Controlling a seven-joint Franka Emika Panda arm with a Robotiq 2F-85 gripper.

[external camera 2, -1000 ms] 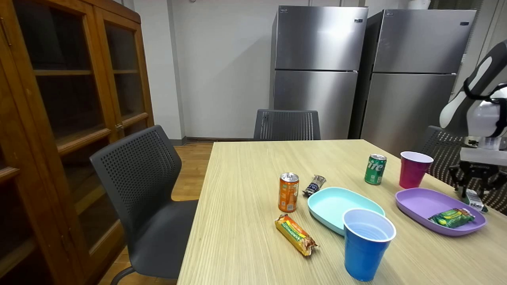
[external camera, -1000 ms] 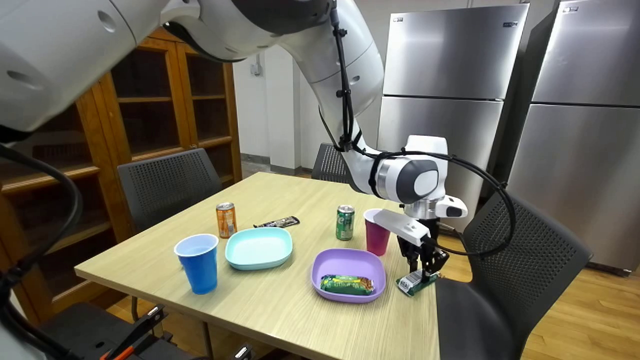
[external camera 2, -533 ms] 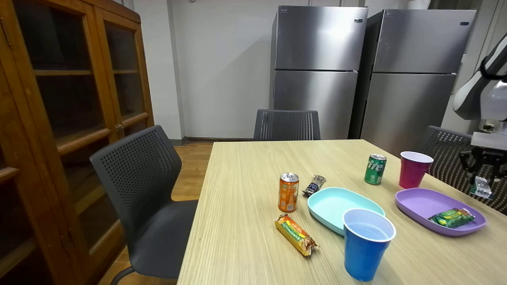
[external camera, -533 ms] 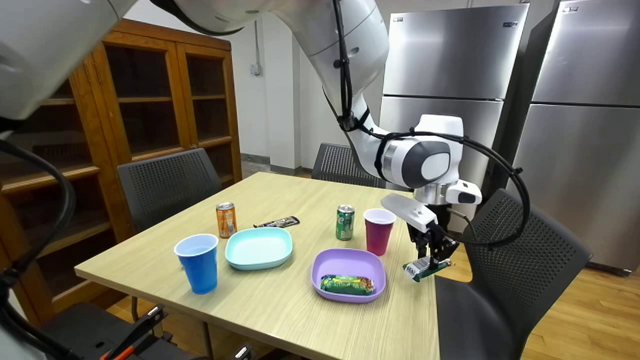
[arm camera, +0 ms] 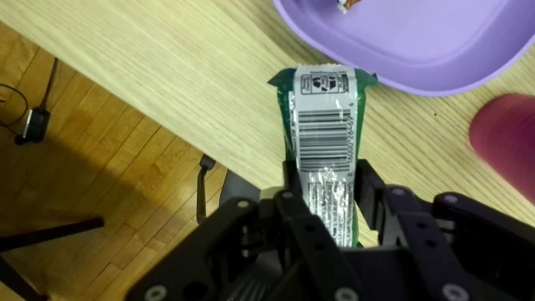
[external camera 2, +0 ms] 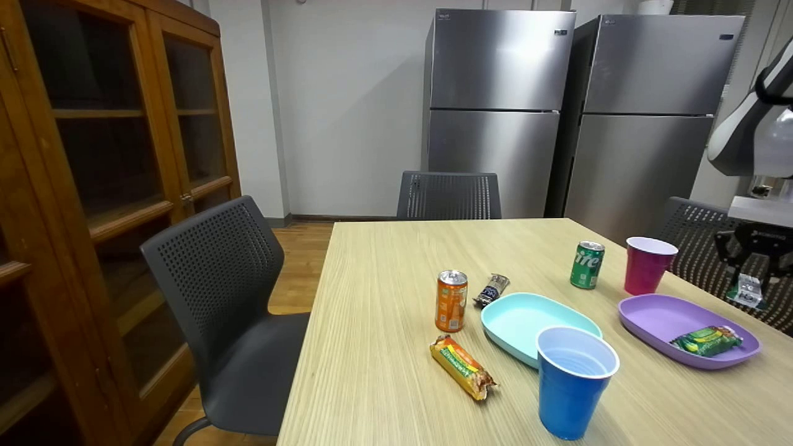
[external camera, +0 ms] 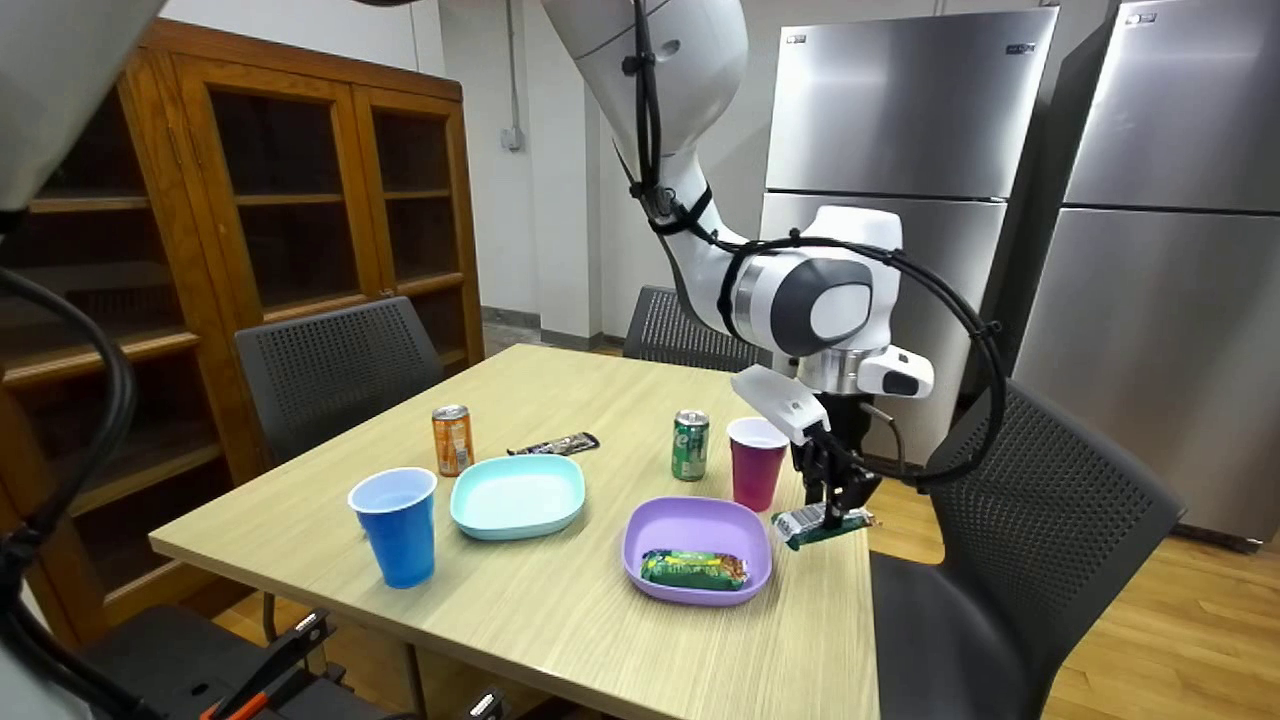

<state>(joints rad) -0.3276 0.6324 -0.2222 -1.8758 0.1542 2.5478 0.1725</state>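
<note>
My gripper [arm camera: 326, 171] is shut on a green-wrapped bar [arm camera: 324, 121], one finger against each long side. In the wrist view the bar's white barcode face is up, and its front end overlaps the near rim of the purple plate [arm camera: 418, 37]. In an exterior view the held bar [external camera: 800, 525] hangs above the table, just beside that plate. A second green bar [external camera: 695, 569] lies inside the purple plate. The magenta cup [external camera: 757, 470] stands close to my gripper [external camera: 835, 505], upright on the table. The lower end of the held bar is hidden by the gripper's body.
A green can [external camera: 690, 445], an orange can [external camera: 453, 440], a turquoise plate [external camera: 518, 495], a blue cup [external camera: 397, 525] and a dark-wrapped bar [external camera: 555, 444] are on the table. A yellow bar [external camera 2: 463, 367] lies near the orange can. A chair [external camera: 1020, 540] stands at the table's edge by the arm.
The gripper has risen from the tabletop with the bar in it, then shifted across toward the purple plate. The other objects on the table have stayed put.
</note>
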